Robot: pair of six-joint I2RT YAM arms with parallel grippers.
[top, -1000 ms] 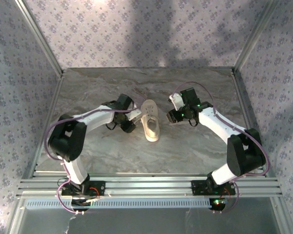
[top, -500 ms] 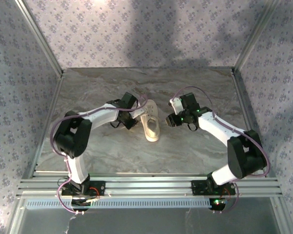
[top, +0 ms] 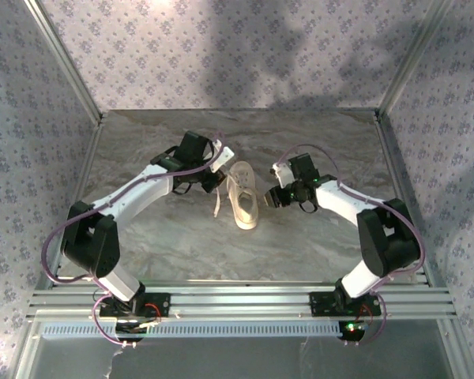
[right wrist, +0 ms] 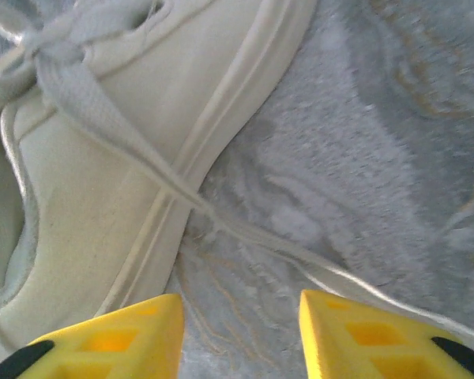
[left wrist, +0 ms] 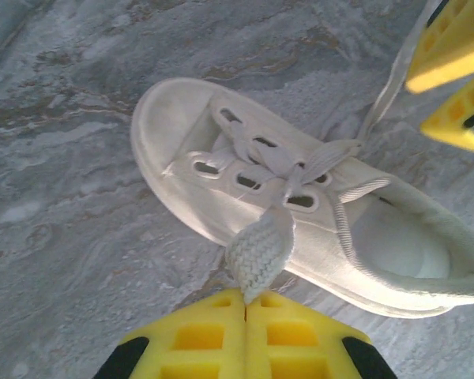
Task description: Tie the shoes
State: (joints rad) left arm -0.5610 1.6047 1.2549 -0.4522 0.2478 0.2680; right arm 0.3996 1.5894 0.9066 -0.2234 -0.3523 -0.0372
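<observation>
Left wrist: flat woven lace (left wrist: 259,251) over smooth cream sneaker (left wrist: 178,118), marbled tabletop (left wrist: 63,260)

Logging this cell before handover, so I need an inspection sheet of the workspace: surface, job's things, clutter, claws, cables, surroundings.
Surface: grey marbled table top.
Job's things: cream sneaker standing on its sole between the arms, laces crossed over the tongue with no bow.
Clutter: nothing seen.
Claws: left claw shut on a lace end. Right claw open, hovering by the other lace, which trails over the table beside the sole.
Cables: purple cables looped along both arms.
Surroundings: patterned walls and an aluminium rail at the near edge.
</observation>
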